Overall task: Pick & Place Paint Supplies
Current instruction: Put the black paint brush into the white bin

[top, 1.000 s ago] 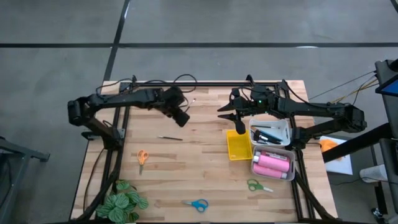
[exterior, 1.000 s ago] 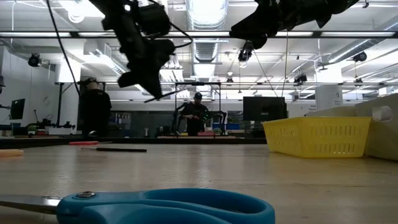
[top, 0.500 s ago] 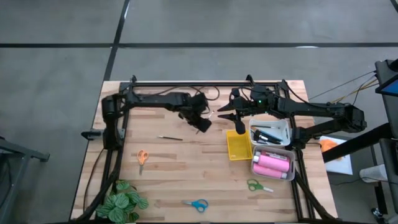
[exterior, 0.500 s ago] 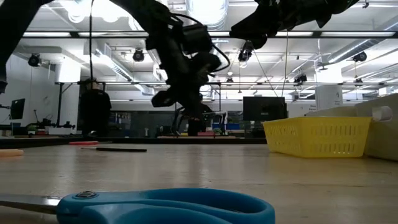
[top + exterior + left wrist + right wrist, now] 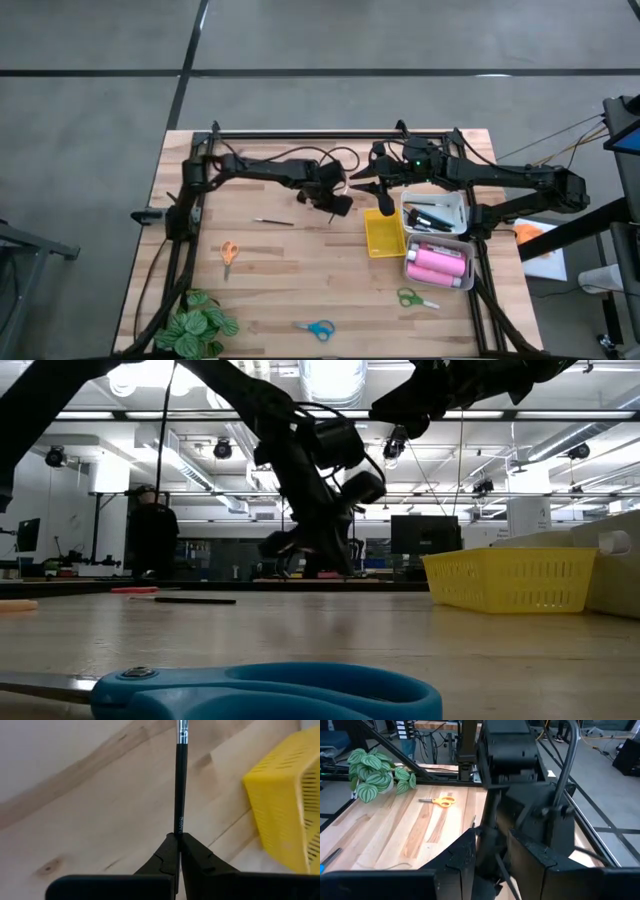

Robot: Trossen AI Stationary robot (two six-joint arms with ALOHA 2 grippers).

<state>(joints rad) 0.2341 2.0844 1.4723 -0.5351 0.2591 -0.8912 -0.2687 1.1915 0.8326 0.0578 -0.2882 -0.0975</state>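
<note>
On your pale wooden tabletop (image 5: 300, 250), centre frame, the left gripper (image 5: 179, 838) pinches a thin black brush (image 5: 180, 780); swing fast near the yellow mesh tray (image 5: 384, 236) and it slips

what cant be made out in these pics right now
- Tip of the thin brush in the left hand: left wrist view, cut off by the top edge.
- Contents of the yellow tray: low view, hidden by its own wall.
- Blue scissors blades: low view, cut off by the edge.
</note>
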